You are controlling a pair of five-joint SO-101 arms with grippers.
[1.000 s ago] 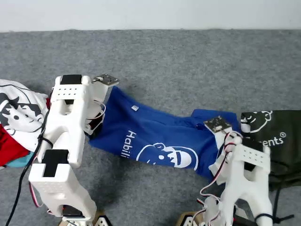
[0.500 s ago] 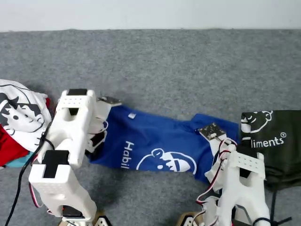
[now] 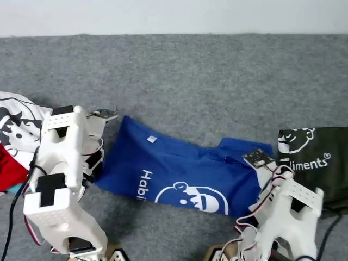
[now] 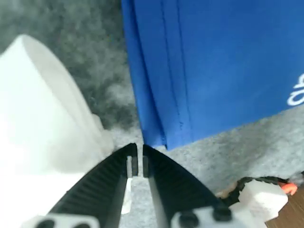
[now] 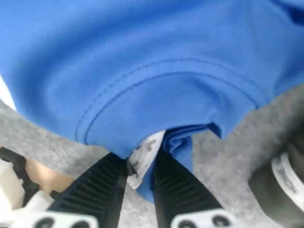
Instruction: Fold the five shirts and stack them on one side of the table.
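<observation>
We see the blue shirt [image 3: 179, 174] lying spread and slightly rumpled across the middle of the grey table [image 3: 217, 70], its pale printed figure and lettering facing up near the edge closest to the arms. The left arm [image 3: 62, 152] stands just beside one end of the blue shirt. In its wrist view the left gripper [image 4: 137, 154] hovers at the shirt's hemmed corner. Its two black jaws are drawn together with only a thin slit between them, and we see no cloth caught in that slit. The right arm [image 3: 288, 212] stands over the opposite end of the blue shirt. There the right gripper [image 5: 141, 164] is clamped on a bunched fold of the blue cloth just below a curved seam, with a white label [image 5: 145, 149] pinched between the jaws along with it. A dark shirt [image 3: 315, 163] with pale print lies folded just beyond that same end of the blue shirt, close to it, though we cannot tell whether the two touch. Past the far side of the left arm from the blue shirt, a white shirt [image 3: 16, 125] with a cartoon face lies heaped on a red shirt [image 3: 11, 168], only the red one well apart from the blue one.
</observation>
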